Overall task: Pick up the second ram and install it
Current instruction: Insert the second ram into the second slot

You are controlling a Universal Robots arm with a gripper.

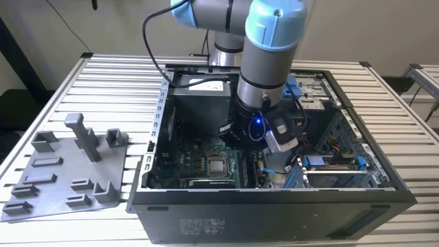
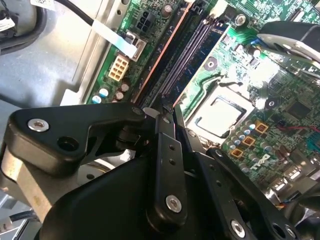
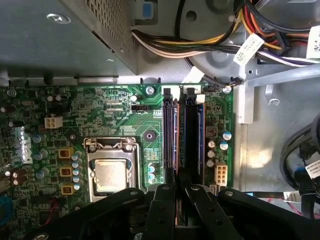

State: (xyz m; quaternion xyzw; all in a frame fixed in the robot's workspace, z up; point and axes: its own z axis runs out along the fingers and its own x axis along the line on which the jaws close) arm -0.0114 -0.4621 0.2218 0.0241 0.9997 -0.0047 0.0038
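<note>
One robot arm [image 1: 268, 62], grey with pale blue joints, reaches down into an open desktop computer case [image 1: 274, 206] that lies on its side on a slatted metal table [image 1: 116, 77]. On the exterior view's left, beside the case, a grey plastic tray [image 1: 61, 200] with upright posts rests on the table.

In both wrist views the black gripper [image 3: 178, 182] [image 2: 167, 107] hangs just above the green motherboard [image 3: 115, 110], at one end of the long memory slots. Its two fingers [image 3: 167, 200] are drawn close, with a slim gap between them, and they pinch the second ram [image 3: 175, 140] [image 2: 165, 55]. The ram is a thin dark stick seen edge-on, with a coppery tint along its edge. It runs straight out from the fingertips, in line with the slots and right over them. Whether it is already seated in a slot cannot be told.

Just beside the slots sits the square metal processor socket [image 3: 110, 175], with small orange components next to it. Past the far end of the slots, a bundle of coloured cables [image 3: 210, 45] crosses the grey metal wall of the case. A small white power connector [image 3: 220, 175] sits on the other side of the slots from the socket, near the fingertips
</note>
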